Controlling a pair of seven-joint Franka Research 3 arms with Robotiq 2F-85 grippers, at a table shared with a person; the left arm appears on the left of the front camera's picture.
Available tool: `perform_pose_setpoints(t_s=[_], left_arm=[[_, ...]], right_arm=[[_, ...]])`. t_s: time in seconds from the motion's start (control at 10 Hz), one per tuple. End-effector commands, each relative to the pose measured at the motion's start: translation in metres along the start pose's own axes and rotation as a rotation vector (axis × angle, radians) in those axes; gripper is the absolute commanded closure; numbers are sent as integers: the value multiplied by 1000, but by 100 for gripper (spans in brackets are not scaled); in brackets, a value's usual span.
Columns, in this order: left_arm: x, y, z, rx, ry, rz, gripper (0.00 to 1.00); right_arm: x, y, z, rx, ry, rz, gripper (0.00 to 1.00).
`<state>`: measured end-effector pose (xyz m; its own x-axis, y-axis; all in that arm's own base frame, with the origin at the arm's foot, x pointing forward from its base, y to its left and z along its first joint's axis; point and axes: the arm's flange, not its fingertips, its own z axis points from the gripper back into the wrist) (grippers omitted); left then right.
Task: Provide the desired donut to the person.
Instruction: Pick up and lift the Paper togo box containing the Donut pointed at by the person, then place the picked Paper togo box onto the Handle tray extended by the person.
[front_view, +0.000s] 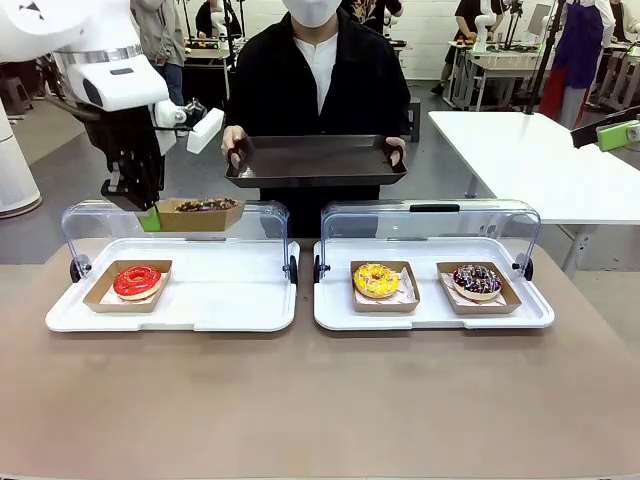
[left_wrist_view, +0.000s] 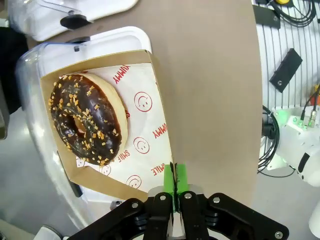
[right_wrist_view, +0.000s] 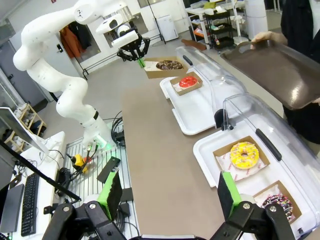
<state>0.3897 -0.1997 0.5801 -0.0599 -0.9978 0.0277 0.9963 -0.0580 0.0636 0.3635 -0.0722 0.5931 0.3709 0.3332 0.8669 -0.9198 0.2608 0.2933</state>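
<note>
My left gripper (front_view: 150, 216) is shut on the rim of a cardboard tray (front_view: 200, 214) and holds it in the air above the left cover. In it lies a chocolate donut (left_wrist_view: 89, 117) with nut crumbs; the green pads (left_wrist_view: 176, 181) pinch the tray's edge. Across the table the person (front_view: 318, 80) holds a dark serving tray (front_view: 315, 160) out with both hands, just right of the lifted donut. My right gripper (right_wrist_view: 170, 195) is open and holds nothing, high above the table's right end.
Two white trays (front_view: 230, 300) (front_view: 432, 312) with raised clear covers lie on the table. The left one holds a red donut (front_view: 137, 281); the right one holds a yellow donut (front_view: 376, 280) and a dark sprinkled donut (front_view: 477, 280). The near table is bare.
</note>
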Motion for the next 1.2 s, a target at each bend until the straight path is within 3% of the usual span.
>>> perform_pose_setpoints(t_s=[0.0, 0.2, 0.3, 1.1], left_arm=[[-2, 17, 7, -33, -36, 63, 100], [-9, 17, 6, -23, -75, 36, 100], [-7, 14, 4, -10, -24, 41, 100], [-7, 14, 4, -10, -24, 41, 100]], right_arm=[[2, 1, 0, 6, -11, 10, 0], [2, 1, 0, 6, -11, 10, 0], [2, 1, 0, 6, -11, 10, 0], [2, 1, 0, 6, -11, 10, 0]])
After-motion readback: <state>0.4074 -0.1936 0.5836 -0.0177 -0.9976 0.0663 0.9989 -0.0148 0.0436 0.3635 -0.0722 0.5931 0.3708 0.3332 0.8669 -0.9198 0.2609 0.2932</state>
